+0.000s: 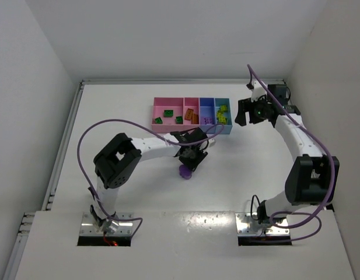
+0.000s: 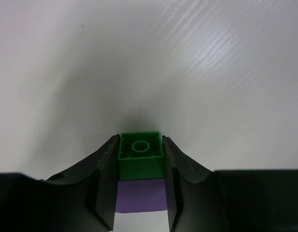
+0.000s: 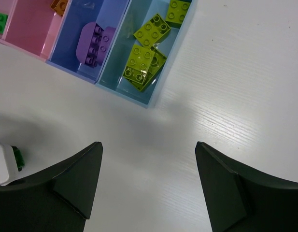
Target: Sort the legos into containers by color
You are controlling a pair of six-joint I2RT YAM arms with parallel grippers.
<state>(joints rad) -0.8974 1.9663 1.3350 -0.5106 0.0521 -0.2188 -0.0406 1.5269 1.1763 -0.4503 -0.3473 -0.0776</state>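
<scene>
My left gripper [image 2: 140, 140] is shut on a green lego brick [image 2: 140, 153], hollow side facing out, with a purple piece [image 2: 140, 195] directly behind it between the fingers. In the top view this gripper [image 1: 191, 157] hangs low over the table below the tray, with a purple piece [image 1: 185, 171] at its tip. The tray [image 1: 168, 100] holds green bricks [image 1: 168, 114], orange ones [image 1: 191, 114], purple [image 1: 207, 120] and yellow-green [image 1: 222, 114]. My right gripper [image 3: 148, 145] is open and empty, right of the tray [image 1: 250, 114].
The right wrist view shows the light blue compartment [image 3: 161, 89] with yellow-green bricks [image 3: 146, 55], the purple-blue one with a purple piece [image 3: 95, 43], and part of the left gripper [image 3: 4, 166] at the lower left. White walls enclose the table.
</scene>
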